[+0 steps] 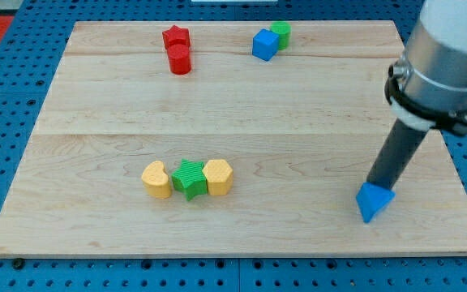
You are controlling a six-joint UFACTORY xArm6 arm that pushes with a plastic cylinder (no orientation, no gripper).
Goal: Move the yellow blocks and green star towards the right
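Observation:
A green star (189, 178) lies at the board's lower middle, between two yellow blocks that touch it: a heart-shaped yellow block (156, 179) on its left and a yellow hexagon-like block (218, 176) on its right. My rod comes down from the view's upper right, and my tip (371, 186) rests at the top edge of a blue triangle block (374, 202), far to the right of the yellow and green row.
A red star (176, 37) and a red cylinder (180, 59) sit at the top left of middle. A blue cube (264, 45) and a green cylinder (281, 32) sit together at the top middle. The wooden board (298, 105) lies on a blue pegboard.

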